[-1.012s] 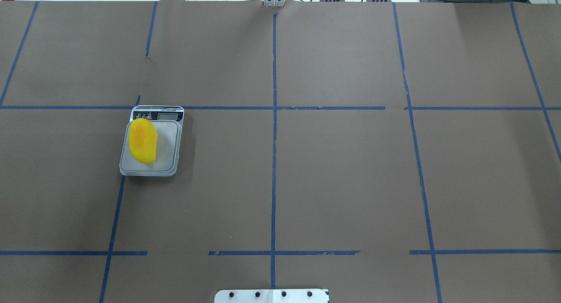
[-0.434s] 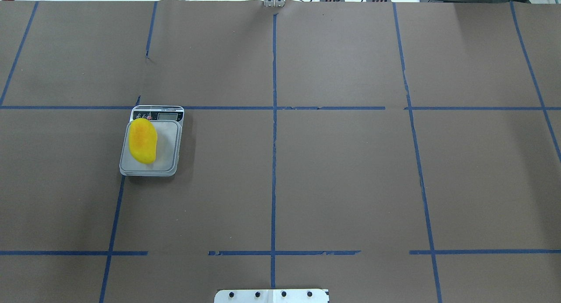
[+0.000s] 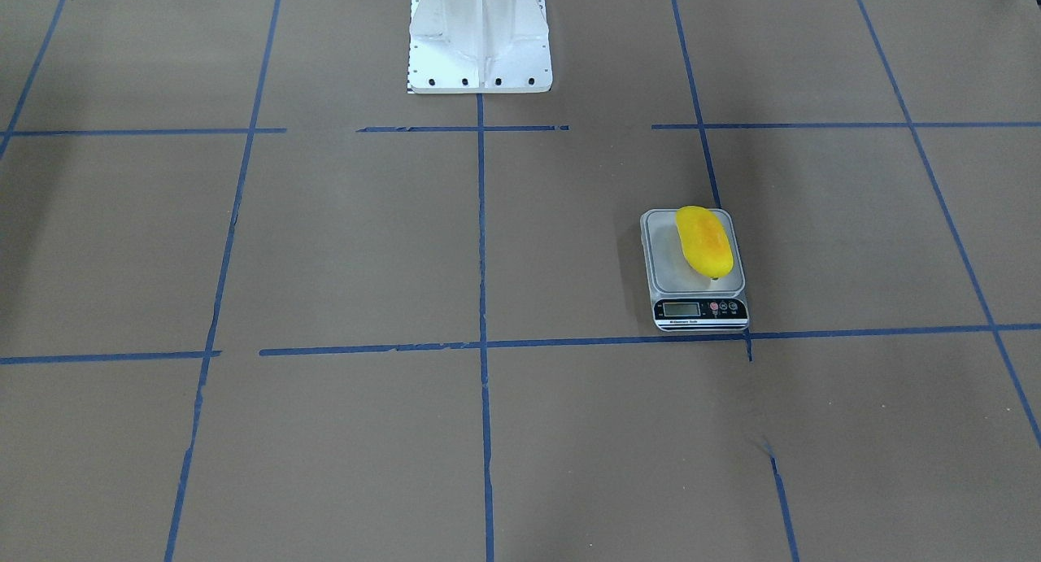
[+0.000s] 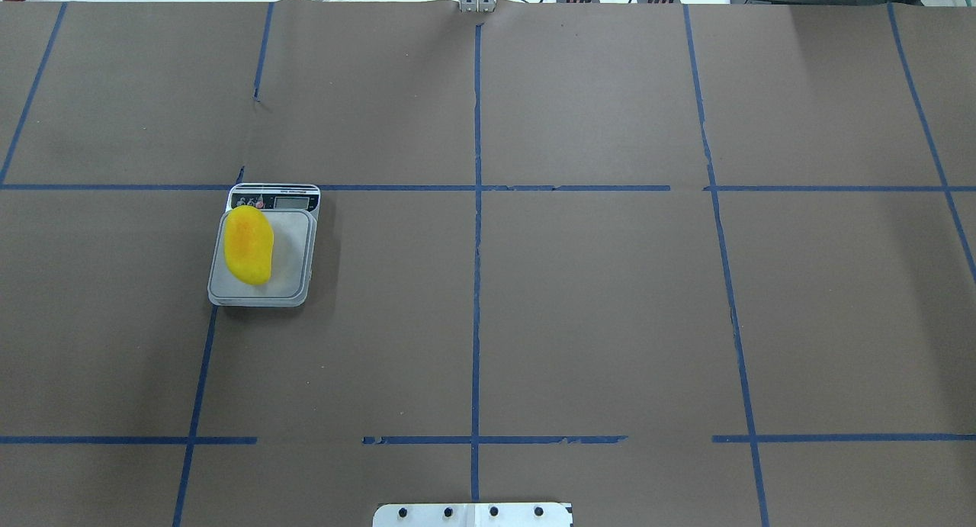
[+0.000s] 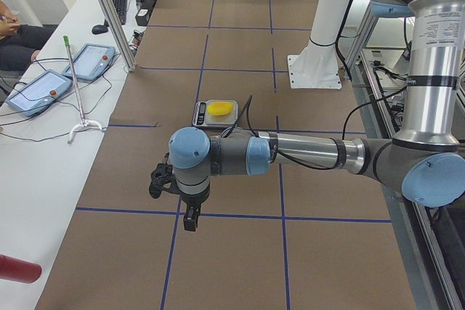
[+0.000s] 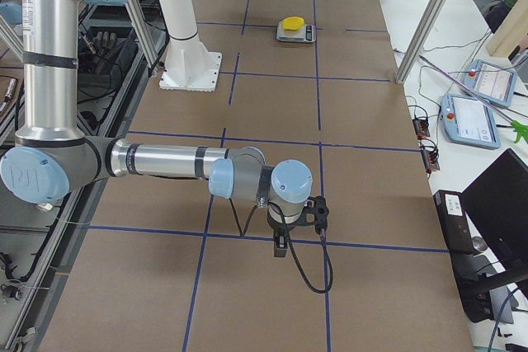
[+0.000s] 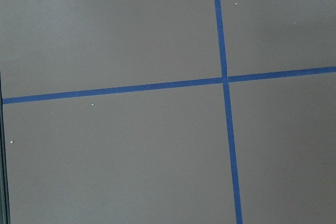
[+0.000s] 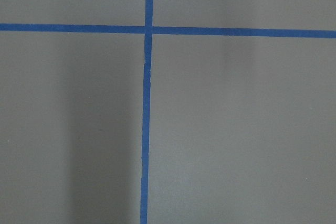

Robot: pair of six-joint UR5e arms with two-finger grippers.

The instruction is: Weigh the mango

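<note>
Left claw (image 5: 190,221) and right claw (image 6: 280,246) hang over the brown, blue-taped surface (image 4: 610,306), well apart from the mango (image 4: 248,245), their opening impossible to tell from these side views, while the mango lies on the scale (image 4: 293,264), along its platform's left edge, on the robot's left side.

Bright, even light from above. The small grey digital scale (image 4: 293,260) drops a soft shadow sideways on the matte brown paper table cover (image 4: 595,298); everything looks sharp.
</note>
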